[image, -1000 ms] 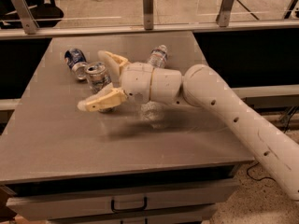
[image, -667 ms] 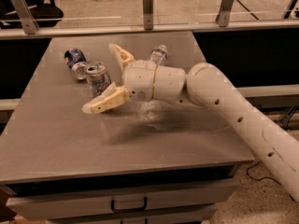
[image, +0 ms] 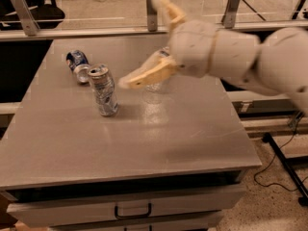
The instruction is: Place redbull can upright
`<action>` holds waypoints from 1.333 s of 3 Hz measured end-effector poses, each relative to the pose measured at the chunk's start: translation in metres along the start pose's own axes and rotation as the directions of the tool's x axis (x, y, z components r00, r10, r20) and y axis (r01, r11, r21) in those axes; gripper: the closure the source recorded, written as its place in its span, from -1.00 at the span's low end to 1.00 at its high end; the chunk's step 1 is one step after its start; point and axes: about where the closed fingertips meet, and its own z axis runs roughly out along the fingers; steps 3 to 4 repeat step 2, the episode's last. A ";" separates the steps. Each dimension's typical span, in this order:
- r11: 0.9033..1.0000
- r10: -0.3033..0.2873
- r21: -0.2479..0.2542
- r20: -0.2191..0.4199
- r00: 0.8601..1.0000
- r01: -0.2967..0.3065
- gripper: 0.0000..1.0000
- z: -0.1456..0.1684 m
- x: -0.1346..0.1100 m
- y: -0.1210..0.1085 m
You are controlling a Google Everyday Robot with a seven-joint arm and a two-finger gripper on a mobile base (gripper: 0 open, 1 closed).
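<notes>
You get soft, even overhead light: the desk (image: 192, 143) shows a pale sheen at centre frame, and the redbull can (image: 103, 90) casts only a faint, short shadow at its base. The end effector (image: 139, 41), fingers spread wide at upper centre, looks smeared and soft-edged; the upper left corner is dim.

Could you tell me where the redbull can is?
In the camera view, the redbull can stands at left on the table, beside the lying dark-blue can, left of the open gripper.
</notes>
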 end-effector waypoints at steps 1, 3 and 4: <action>0.968 -0.217 0.113 -0.076 0.973 0.224 -1.00 -0.052 -0.085 -0.021; 0.951 -0.231 0.178 -0.131 0.964 0.253 -1.00 -0.088 -0.090 -0.032; 0.951 -0.231 0.178 -0.131 0.964 0.253 -1.00 -0.088 -0.090 -0.032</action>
